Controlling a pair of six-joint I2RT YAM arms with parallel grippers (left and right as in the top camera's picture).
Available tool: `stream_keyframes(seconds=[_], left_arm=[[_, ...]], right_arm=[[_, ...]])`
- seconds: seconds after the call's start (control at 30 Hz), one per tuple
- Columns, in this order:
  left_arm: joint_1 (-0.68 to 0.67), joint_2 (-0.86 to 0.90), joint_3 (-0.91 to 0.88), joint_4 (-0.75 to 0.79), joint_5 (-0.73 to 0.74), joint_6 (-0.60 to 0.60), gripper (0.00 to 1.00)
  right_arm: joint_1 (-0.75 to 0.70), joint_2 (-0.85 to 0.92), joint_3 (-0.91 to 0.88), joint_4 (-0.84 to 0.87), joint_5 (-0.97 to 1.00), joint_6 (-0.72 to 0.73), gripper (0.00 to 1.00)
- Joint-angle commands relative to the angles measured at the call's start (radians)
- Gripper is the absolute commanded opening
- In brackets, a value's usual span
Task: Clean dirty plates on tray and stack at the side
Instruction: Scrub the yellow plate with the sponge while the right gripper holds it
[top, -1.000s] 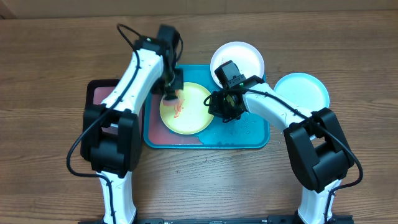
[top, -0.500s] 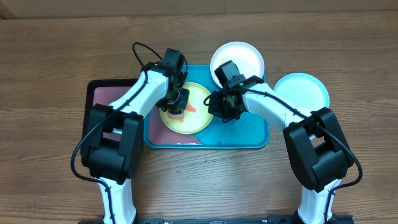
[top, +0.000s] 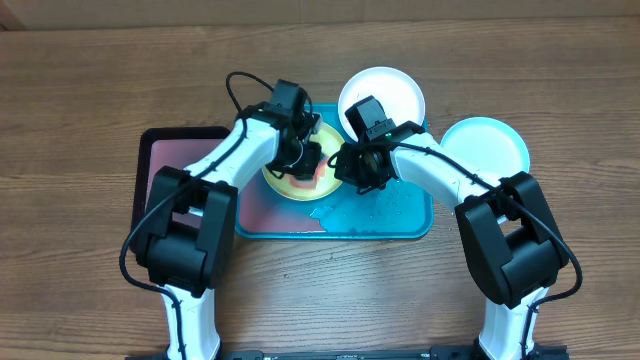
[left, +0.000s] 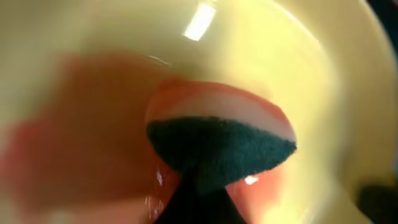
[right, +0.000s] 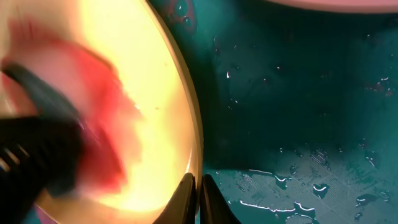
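Left gripper (top: 303, 160), shifted toward the table's right edge, is clamping sponge (left: 221, 149), scrubbing green plate (top: 280, 185). Right gripper (right: 198, 186) is pinching its rim. Risk: hard scrubbing tugging plate free onto tray (top: 390, 215).

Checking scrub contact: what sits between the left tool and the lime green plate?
A sponge with a dark green scouring face, pressed on the lime green plate under the left tool; the left wrist view shows it.

Left arm (top: 245, 150) reaches over the far left part of the large turquoise-blue rectangular plastic tray (top: 400, 212). The left gripper (top: 303, 163) points down, clamped on a pink sponge with dark green scouring face (left: 219, 146). Right arm (top: 440, 170) bends in from the tray's right side, and the right gripper (right: 198, 185) pinches the rim of the round lime green plastic plate (right: 152, 106), fingertips nearly together.
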Motion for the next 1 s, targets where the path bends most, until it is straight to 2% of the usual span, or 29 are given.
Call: stream_keyframes(seconds=[0.0, 0.13, 0.23, 0.3, 0.47, 0.53, 0.57, 0.67, 0.87, 0.97], left_arm=[[0.026, 0.047, -0.014, 0.016, -0.543, -0.230, 0.04], [0.026, 0.047, -0.014, -0.016, -0.600, -0.240, 0.04], [0.026, 0.047, -0.014, -0.076, -0.515, -0.211, 0.04], [0.026, 0.047, -0.014, -0.117, -0.335, -0.089, 0.04], [0.026, 0.047, -0.014, -0.298, 0.301, 0.358, 0.04], [0.026, 0.047, -0.014, -0.359, 0.456, 0.469, 0.04], [0.026, 0.047, -0.014, -0.375, 0.485, 0.495, 0.04], [0.026, 0.047, -0.014, -0.352, 0.457, 0.480, 0.04], [0.026, 0.047, -0.014, -0.151, 0.117, 0.135, 0.04], [0.026, 0.047, -0.014, -0.047, -0.057, 0.025, 0.04]], right_arm=[[0.008, 0.017, -0.003, -0.022, -0.001, -0.014, 0.04], [0.008, 0.017, -0.003, -0.022, -0.001, -0.021, 0.04], [0.008, 0.017, -0.003, -0.022, -0.002, -0.021, 0.04], [0.008, 0.017, -0.003, -0.023, -0.002, -0.022, 0.04], [0.008, 0.017, -0.003, -0.023, -0.020, -0.033, 0.04], [0.008, 0.017, -0.003, -0.024, -0.022, -0.033, 0.04], [0.008, 0.017, -0.003, -0.025, -0.029, -0.033, 0.04], [0.011, 0.017, -0.003, -0.034, -0.060, -0.041, 0.04], [0.065, 0.017, -0.003, -0.041, -0.062, -0.041, 0.04], [0.087, 0.017, -0.003, -0.040, -0.061, -0.040, 0.04]])
